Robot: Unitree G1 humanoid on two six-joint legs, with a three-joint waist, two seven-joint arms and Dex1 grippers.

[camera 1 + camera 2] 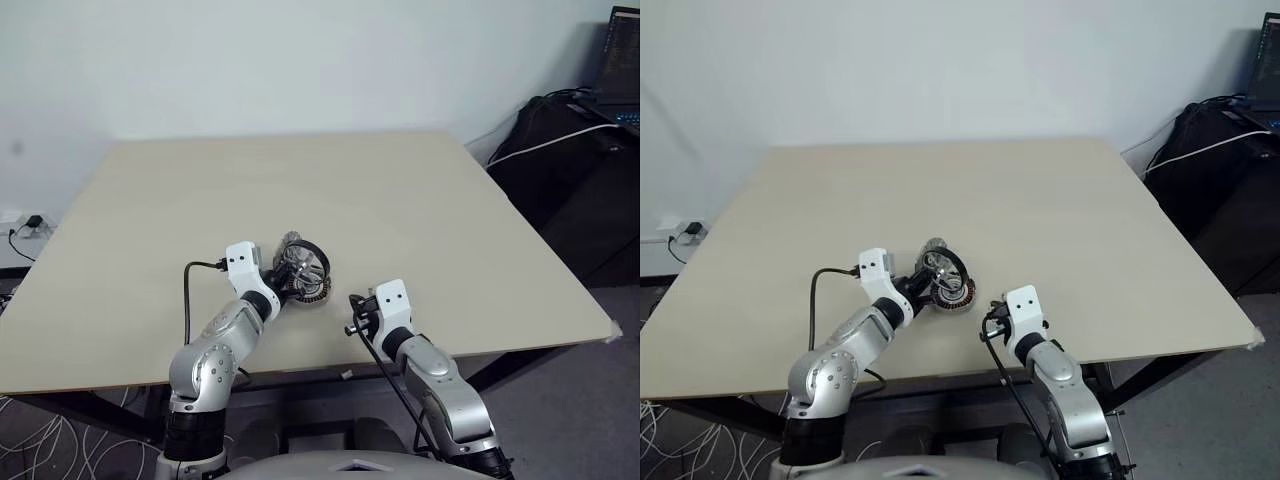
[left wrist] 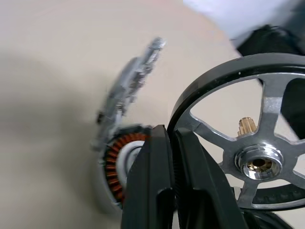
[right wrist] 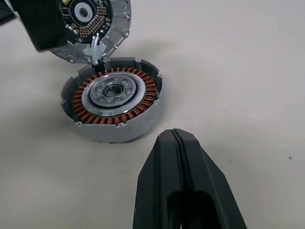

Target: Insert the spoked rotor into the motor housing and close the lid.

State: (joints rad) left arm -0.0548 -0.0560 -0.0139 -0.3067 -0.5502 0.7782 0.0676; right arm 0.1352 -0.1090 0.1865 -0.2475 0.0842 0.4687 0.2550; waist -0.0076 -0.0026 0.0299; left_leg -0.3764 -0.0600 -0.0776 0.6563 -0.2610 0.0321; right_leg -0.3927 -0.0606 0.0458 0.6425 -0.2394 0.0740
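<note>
My left gripper is shut on the dark rim of the spoked rotor, a silvery wheel with a brass-centred hub. It holds the rotor tilted just above the motor housing. The housing sits on the table with its ring of copper windings facing up. The lid stands tilted open at the housing's far edge, its inner circuit face showing. In the eye views the rotor hangs over the housing. My right gripper is shut and empty, a short way to the right of the housing.
The pale wooden table stretches wide around the parts. Dark bags and a laptop stand beyond its right edge. A power outlet is on the wall and cables lie on the floor at the left.
</note>
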